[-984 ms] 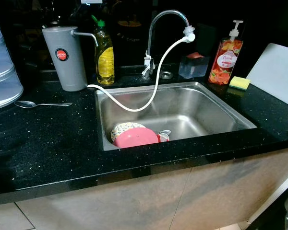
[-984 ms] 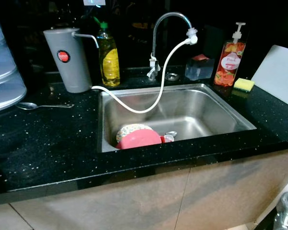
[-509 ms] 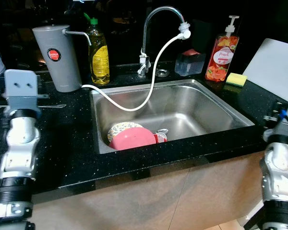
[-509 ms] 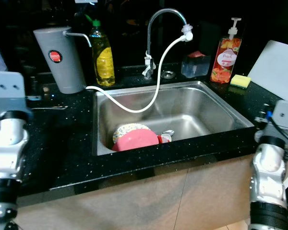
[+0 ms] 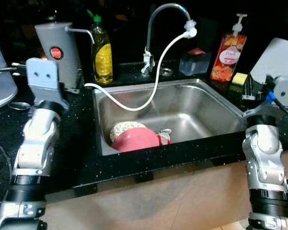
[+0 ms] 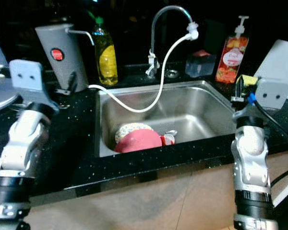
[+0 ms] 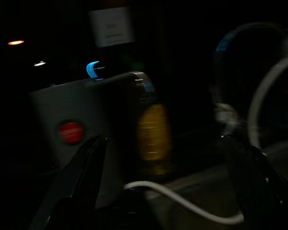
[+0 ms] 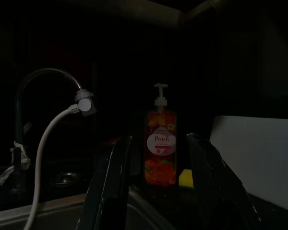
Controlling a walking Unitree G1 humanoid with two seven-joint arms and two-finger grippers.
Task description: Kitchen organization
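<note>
A steel sink (image 5: 197, 112) is set in the black counter. In its near left corner a pink bowl (image 5: 134, 140) lies upturned against a patterned bowl (image 5: 121, 129), with a small cup (image 5: 164, 138) beside them. My left gripper (image 7: 168, 187) is raised over the counter left of the sink, open, facing the grey dispenser (image 5: 62, 48) and the yellow soap bottle (image 5: 102, 55). My right gripper (image 8: 161, 191) hovers open at the sink's right rim, pointing at the peach pump bottle (image 8: 159, 148). Nothing sits between either gripper's fingers.
A curved faucet (image 5: 156, 19) carries a white hose (image 5: 158, 72) that loops over the sink to the dispenser. A yellow sponge (image 5: 239, 79), a clear box (image 5: 194, 61) and a white board (image 5: 278, 60) stand at the back right. A spoon (image 5: 17, 105) lies far left.
Both arms have risen and now reach forward over the counter on either side of the sink. The dishes in the sink have not moved.
</note>
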